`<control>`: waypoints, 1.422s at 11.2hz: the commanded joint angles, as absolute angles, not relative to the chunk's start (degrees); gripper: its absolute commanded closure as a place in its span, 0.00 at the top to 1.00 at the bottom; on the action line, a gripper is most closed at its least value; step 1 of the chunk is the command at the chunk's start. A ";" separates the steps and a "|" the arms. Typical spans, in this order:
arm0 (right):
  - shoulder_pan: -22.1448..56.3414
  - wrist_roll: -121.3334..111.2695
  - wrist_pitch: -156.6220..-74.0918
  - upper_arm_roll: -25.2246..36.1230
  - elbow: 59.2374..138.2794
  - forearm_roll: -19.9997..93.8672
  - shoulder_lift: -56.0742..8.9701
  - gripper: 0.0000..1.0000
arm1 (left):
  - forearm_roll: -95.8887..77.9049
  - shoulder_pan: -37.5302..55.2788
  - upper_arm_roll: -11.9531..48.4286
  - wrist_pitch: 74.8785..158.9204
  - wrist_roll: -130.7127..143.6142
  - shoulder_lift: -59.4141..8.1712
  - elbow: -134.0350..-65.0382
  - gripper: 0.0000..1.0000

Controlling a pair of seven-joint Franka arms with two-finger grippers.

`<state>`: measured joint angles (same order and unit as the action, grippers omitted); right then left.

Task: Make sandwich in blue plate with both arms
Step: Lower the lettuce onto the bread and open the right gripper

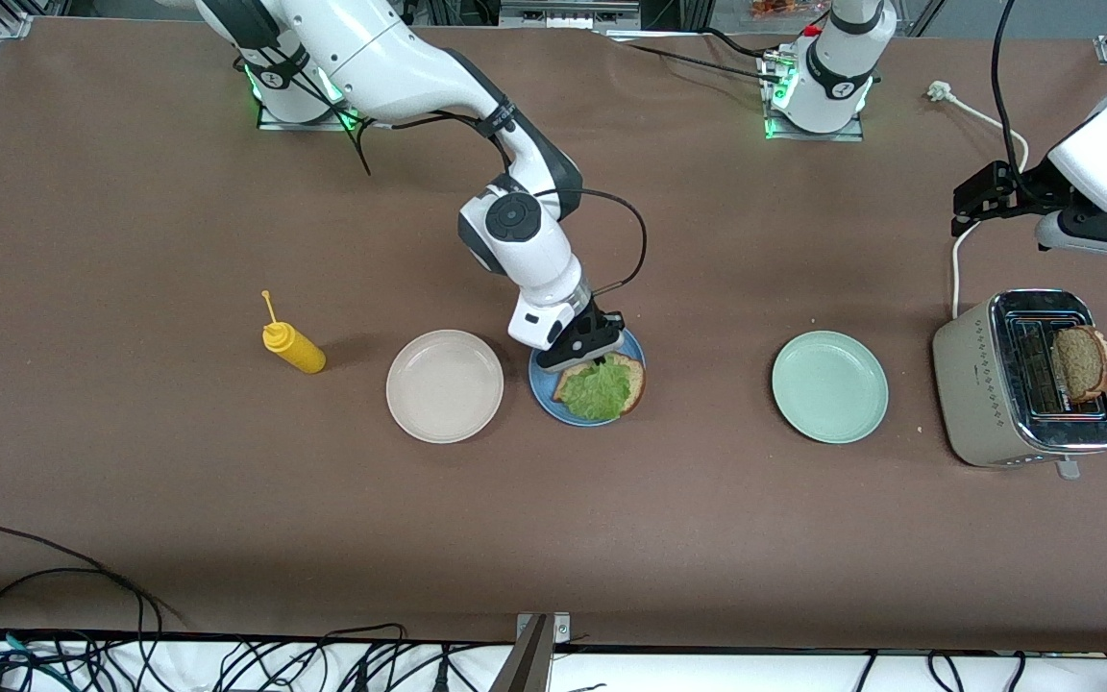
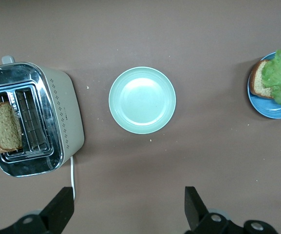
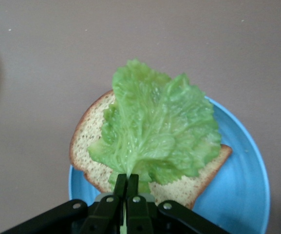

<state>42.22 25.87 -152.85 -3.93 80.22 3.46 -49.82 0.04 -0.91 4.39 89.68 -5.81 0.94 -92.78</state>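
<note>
The blue plate (image 1: pixel 553 404) at mid-worktop (image 1: pixel 611 538) carries bread (image 3: pixel 94 156) under lettuce (image 3: pixel 155 126); the right pincer (image 3: pixel 127 187) is clamped on the leaf's stem. From it, a beige plate (image 1: pixel 445 385) sits at nine o'clock, a mint plate (image 1: pixel 829 386) and toaster (image 1: pixel 971 384) holding a slice (image 1: pixel 1082 362) at three. The left pincer (image 2: pixel 125 204) hangs apart, apparently over bare brown worktop.

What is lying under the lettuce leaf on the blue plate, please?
Under the lettuce leaf lies one slice of brown bread on the blue plate. The right gripper is shut on the leaf's stem. The slice's middle is covered.
</note>
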 commanded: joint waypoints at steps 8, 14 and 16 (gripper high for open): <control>41.75 25.58 -155.21 -4.13 78.22 3.60 -51.59 1.00 | 1.14 -1.14 4.57 89.38 -6.15 1.23 -92.81 1.00; 38.77 25.05 -144.97 -4.30 77.87 3.78 -46.77 1.00 | 1.14 -1.14 4.48 89.38 -6.15 1.23 -92.81 1.00; 37.53 24.96 -139.95 -4.31 77.78 3.87 -43.96 1.00 | 1.14 -1.14 4.57 89.38 -6.15 1.23 -92.81 1.00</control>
<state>39.17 25.74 -146.50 -3.86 77.70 3.47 -47.73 0.05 -1.00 4.39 89.68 -5.81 0.94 -92.78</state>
